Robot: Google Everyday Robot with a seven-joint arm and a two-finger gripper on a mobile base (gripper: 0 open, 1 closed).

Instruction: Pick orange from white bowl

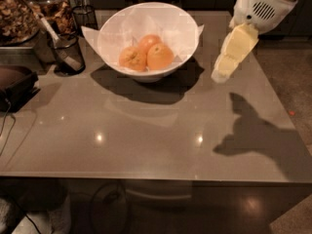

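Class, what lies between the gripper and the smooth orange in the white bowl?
In the camera view, only the right wall of the white bowl separates the gripper, right of it, from the orange.

A white bowl [113, 29] lined with white paper stands at the far side of a grey counter [146, 135], the paper's corners poking past its rim. Three fruits lie touching inside: the smooth, light-coloured orange [160, 56] on the right, a duller mottled orange [132, 58] on the left and a redder one [148, 41] behind them. The robot's pale gripper [222, 69] hangs above the counter just right of the bowl, tilted down and left, outside the rim and apart from the fruit. Its shadow [258, 138] falls on the near right of the counter. A black mesh cup [68, 57] holding a utensil stands left of the bowl.
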